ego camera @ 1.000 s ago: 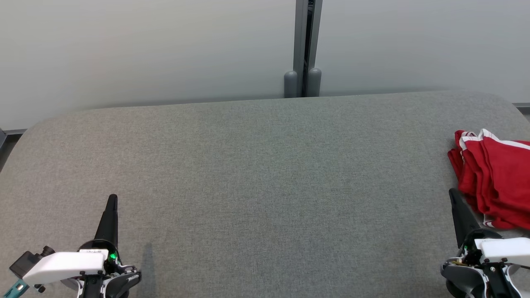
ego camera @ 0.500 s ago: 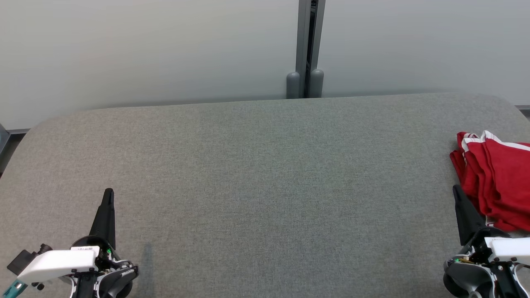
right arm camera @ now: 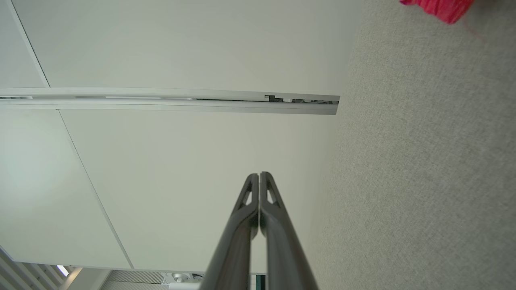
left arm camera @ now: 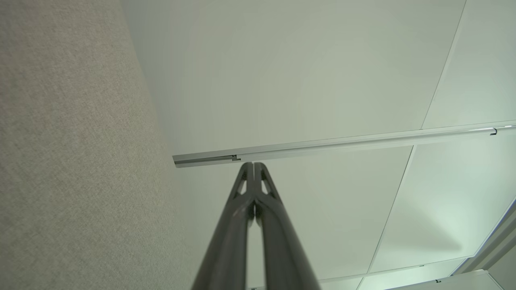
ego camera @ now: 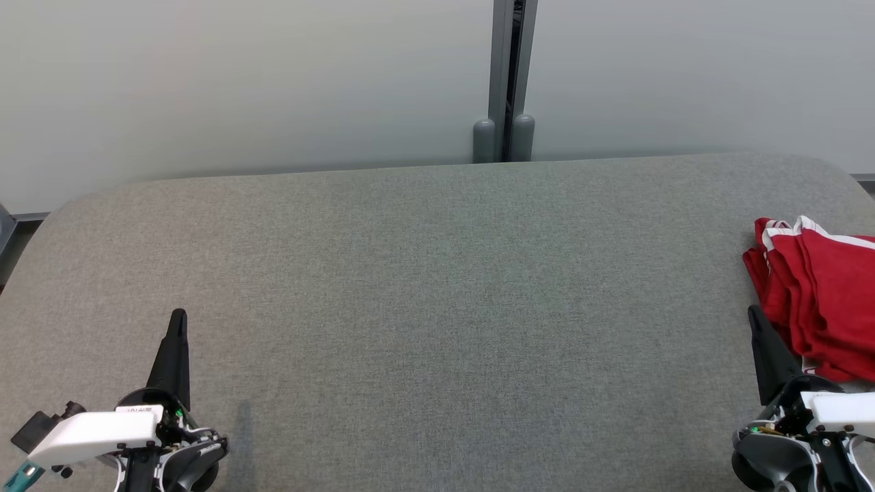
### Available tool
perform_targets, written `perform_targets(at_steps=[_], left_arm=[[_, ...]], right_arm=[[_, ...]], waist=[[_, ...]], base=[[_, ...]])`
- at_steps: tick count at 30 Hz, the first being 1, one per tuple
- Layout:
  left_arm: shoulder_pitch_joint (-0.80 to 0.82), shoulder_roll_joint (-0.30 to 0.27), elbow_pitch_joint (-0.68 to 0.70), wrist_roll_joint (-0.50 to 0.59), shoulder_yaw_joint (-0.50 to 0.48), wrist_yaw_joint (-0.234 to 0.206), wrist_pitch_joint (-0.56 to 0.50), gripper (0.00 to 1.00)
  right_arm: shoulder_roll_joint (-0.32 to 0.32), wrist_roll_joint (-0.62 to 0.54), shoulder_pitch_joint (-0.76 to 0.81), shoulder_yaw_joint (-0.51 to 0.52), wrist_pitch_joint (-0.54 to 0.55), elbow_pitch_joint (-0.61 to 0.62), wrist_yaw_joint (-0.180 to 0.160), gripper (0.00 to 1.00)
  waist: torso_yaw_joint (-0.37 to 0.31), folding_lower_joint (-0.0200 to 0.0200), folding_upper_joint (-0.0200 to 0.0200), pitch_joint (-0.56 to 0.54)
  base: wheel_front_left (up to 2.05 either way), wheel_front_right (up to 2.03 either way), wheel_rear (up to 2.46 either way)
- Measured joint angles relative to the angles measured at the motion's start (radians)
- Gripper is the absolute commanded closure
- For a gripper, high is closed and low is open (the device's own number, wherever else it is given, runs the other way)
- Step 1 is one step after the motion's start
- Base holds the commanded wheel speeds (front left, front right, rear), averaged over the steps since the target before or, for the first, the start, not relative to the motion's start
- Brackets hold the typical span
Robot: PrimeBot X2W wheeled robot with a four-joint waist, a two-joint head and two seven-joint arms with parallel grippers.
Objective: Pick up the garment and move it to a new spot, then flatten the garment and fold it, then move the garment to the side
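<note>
Red garment [ego camera: 817, 294] with white trim lies in stacked folds at the right edge of the grey fabric worktop [ego camera: 437, 287]. The head view's border cuts off its right part, so its full extent is unknown. Right gripper [ego camera: 754, 313] is just beside the garment's near-left corner; contact cannot be judged. Left gripper [ego camera: 179, 316] is well apart, at lower left. Wrist views: both pairs of fingers pressed together, tips meeting, holding nothing. Open fabric spans between the grippers. Far corners are rounded, with a wall panel [ego camera: 239, 82] close behind.
</note>
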State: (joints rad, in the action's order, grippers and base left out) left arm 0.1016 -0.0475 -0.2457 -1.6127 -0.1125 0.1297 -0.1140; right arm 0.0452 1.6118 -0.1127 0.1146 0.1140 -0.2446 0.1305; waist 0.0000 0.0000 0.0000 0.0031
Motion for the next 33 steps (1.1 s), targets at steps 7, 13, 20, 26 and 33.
perform_targets(at_steps=[7,13,20,26,33], left_arm=[[0.000,0.000,0.000,0.000,0.000,0.000,0.000,1.00],[0.000,0.000,0.000,0.000,0.000,0.000,0.000,1.00],[0.000,0.000,0.000,0.000,0.000,0.000,0.000,1.00],[0.000,0.000,0.000,0.000,0.000,0.000,0.000,1.00],[0.000,0.000,0.000,0.000,0.000,0.000,0.000,1.00]], right_arm=[[0.000,0.000,0.000,0.000,0.000,0.000,0.000,1.00],[0.000,0.000,0.000,0.000,0.000,0.000,0.000,1.00],[0.000,0.000,0.000,0.000,0.000,0.000,0.000,1.00],[0.000,0.000,0.000,0.000,0.000,0.000,0.000,1.00],[0.000,0.000,0.000,0.000,0.000,0.000,0.000,1.00]], waist=[[0.000,0.0000,0.0000,0.000],[0.000,0.0000,0.0000,0.000],[0.000,0.0000,0.0000,0.000],[0.000,0.0000,0.0000,0.000],[0.000,0.0000,0.0000,0.000]], base=[[0.00,0.00,0.00],[0.00,0.00,0.00],[0.00,0.00,0.00],[0.00,0.00,0.00],[0.00,0.00,0.00]])
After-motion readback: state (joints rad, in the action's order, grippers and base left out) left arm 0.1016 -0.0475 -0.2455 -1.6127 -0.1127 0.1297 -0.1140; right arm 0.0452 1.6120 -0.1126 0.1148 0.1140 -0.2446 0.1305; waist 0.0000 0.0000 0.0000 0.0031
